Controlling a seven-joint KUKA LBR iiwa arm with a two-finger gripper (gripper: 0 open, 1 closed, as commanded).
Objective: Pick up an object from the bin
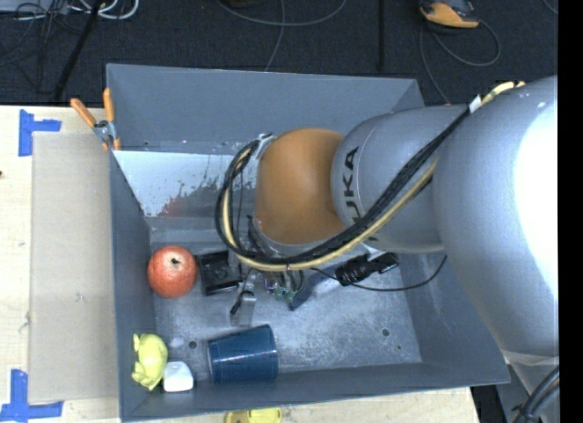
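My gripper [244, 304] hangs low over the bin floor under the orange wrist cover, left of the bin's middle. Just below it a dark blue cup [242, 355] lies on its side near the front wall. A red apple [171, 271] sits to the gripper's left, close to the left wall. Between the apple and the gripper lies a small black blocky thing [214, 272]; whether it touches the gripper I cannot tell. Nothing shows between the gripper's tips.
A yellow toy figure [149, 360] and a small white lump [178, 376] lie in the front left corner. The arm and its cables cover the middle and right of the bin. Bare floor shows at the front right.
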